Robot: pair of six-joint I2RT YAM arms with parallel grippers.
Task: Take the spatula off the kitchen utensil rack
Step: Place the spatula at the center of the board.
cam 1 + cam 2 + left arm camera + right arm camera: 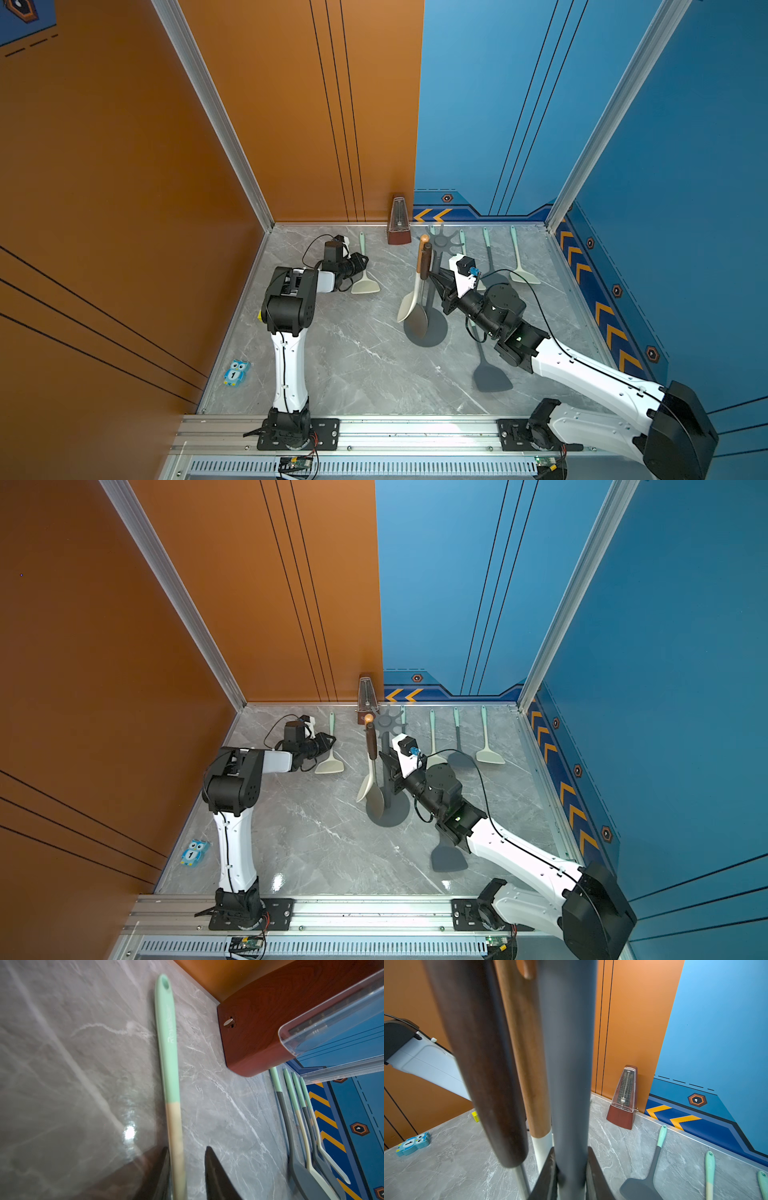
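The spatula (365, 283) (330, 764), cream with a mint handle (168, 1043), lies flat on the marble table at the back left. My left gripper (360, 264) (187, 1148) is open astride its handle, one finger against it and a gap on the other side. The kitchen utensil rack (432, 332) (392, 812) stands mid-table, and my right gripper (435, 277) (571, 1148) is shut on its dark grey pole (566, 1064). A wooden-handled cream spoon (409, 303) and a dark-handled utensil (420, 318) hang from the rack's crown (442, 243).
A metronome (399, 226) stands at the back wall. Several mint-handled spatulas (521, 266) lie at the back right, and a dark grey one (490, 376) lies under the right arm. An owl toy (237, 372) sits front left, a yellow block (475, 1116) behind the left arm.
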